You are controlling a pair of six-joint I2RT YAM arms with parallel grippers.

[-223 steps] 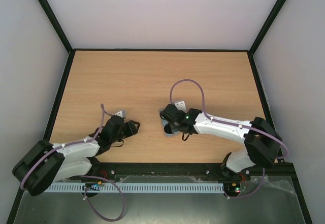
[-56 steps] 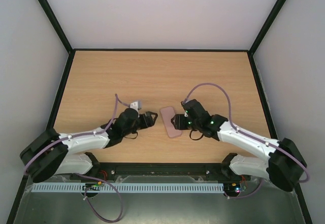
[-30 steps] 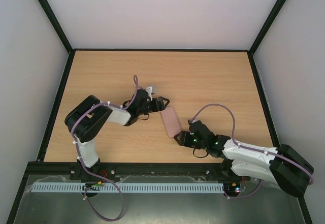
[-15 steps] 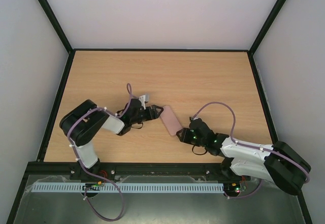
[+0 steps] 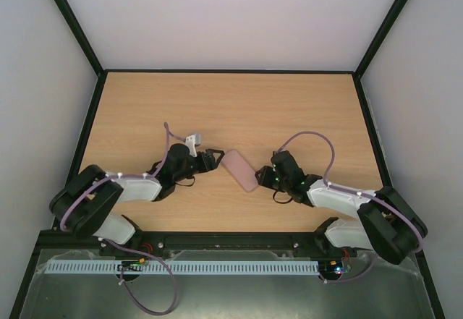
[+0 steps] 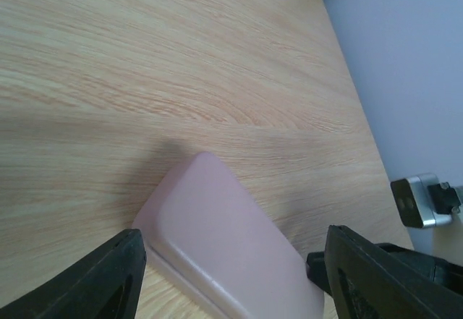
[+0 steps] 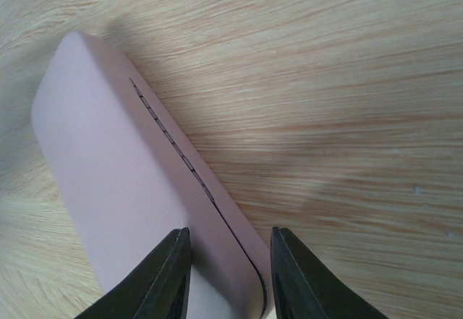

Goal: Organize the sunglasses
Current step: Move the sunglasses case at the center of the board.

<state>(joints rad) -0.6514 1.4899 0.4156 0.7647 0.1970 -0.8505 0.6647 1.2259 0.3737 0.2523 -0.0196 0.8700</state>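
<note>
Checking in from the remote desk. Nearest me, the right claw (image 7: 230, 238) sits at the 4 o'clock end of the pink case (image 5: 239, 171). Its wrist cam shows the fingers only a narrow gap apart. One seems to ride over the lid and the other hangs just off the case's long edge. Honestly, I can't tell if it's actually biting the case or just resting against it.

The case lies flat on the bench (image 5: 217, 102), with its long axis running roughly 11 to 5 on the overhead. It's shut: the seam with the little hinge slits (image 7: 173, 142) is closed all the way along.

A bit further out, at the case's 10 o'clock end, is the left claw (image 6: 234, 234). It's spread wide and empty, with the rounded end of the case sitting between the fingers and bench showing on both sides, so no contact there.

The sunglasses don't show up in any of the three views. They could be inside the case, but with the lid down I can't confirm that.

My read is that this is the case-handling step, either squaring it up or getting ready to work the lid, with one claw at each end.

I think the next move starts with the left claw closing gently on its end to pin the case. It's smooth and rounded, so it'll probably skate or pivot if only one side pushes. Then the right claw needs a clean purchase on the side away from the hinge before any lifting.
</note>
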